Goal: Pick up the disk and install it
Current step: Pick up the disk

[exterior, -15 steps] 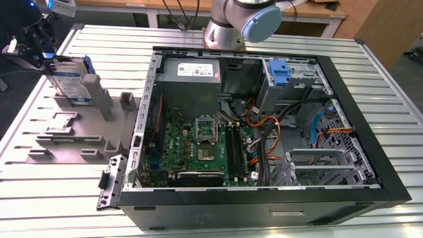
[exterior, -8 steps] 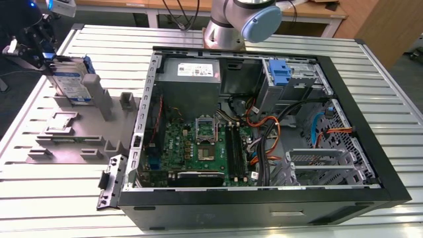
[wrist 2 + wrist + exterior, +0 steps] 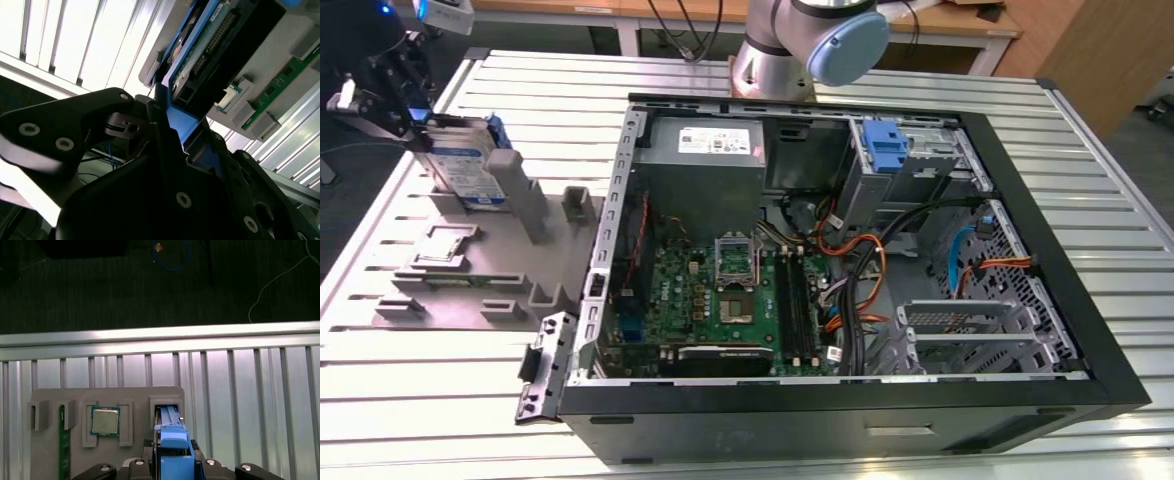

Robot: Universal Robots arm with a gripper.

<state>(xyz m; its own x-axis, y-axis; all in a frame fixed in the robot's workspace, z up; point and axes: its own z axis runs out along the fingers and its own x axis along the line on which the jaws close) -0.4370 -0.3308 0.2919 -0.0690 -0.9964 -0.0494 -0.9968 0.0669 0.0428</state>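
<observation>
While hovering at the exterior view's left of the open computer case [image 3: 854,420], grips the disk [image 3: 464,165] upright, claw [image 3: 173,467] closed on its blue frame, at the grey holder [image 3: 454,270] on the bench [image 3: 427,400].

You are looking at no print that can be read: the label [image 3: 451,157] on the disk [image 3: 467,175], the sticker [image 3: 718,141] on the power supply [image 3: 694,172] and the chip [image 3: 104,421] are showing marks too small to tell

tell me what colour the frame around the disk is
Blue. The carrier frame around the disk shows best in the first wrist view.
</observation>
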